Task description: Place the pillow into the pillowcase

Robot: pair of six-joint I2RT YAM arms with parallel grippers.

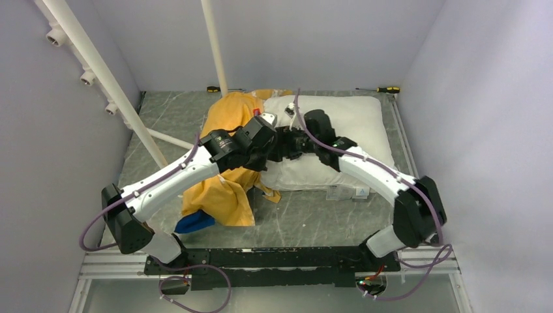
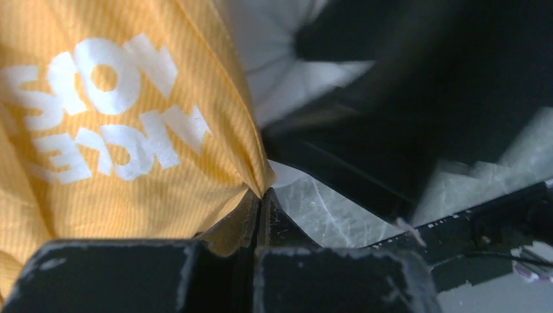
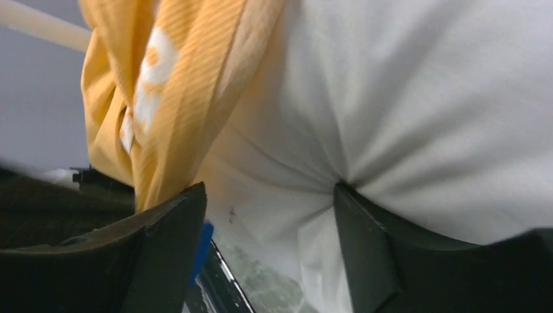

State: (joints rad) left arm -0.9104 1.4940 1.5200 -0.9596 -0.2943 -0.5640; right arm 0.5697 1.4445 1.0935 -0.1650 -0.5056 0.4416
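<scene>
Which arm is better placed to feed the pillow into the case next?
Right. The right gripper stands open with the pillow between its fingers, ready to close and push. The left gripper is shut on the pillowcase edge and should probably keep holding it.

Counter (image 1: 313, 225), grey marbled, beneath the jaws. Walls (image 1: 313, 45), pale lavender, left, right and beyond the jaws. White pipe frame (image 1: 98, 68), left of and beyond the jaws. Even, soft light.
</scene>
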